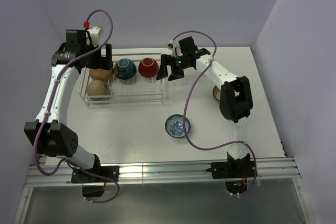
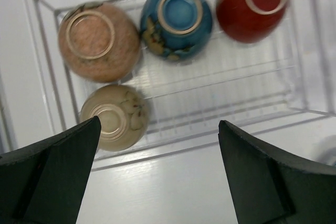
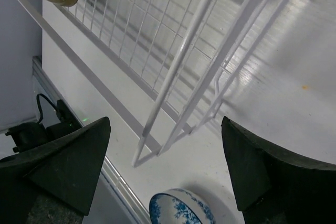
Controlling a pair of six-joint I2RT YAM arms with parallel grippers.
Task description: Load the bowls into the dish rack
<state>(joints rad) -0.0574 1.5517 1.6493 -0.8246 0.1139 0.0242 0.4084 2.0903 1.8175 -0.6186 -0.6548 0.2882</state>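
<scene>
The white wire dish rack holds four bowls upside down: two tan bowls, a blue bowl and a red bowl. A blue-and-white patterned bowl sits upright on the table in front of the rack. My left gripper is open and empty above the rack's left end. My right gripper is open and empty above the rack's right end. The left wrist view shows the pinkish-tan bowl, beige bowl, blue bowl and red bowl.
Another bowl sits on the table at the right, mostly hidden behind my right arm. The right wrist view shows the rack's corner wires and the patterned bowl below. Purple walls stand behind and at the sides.
</scene>
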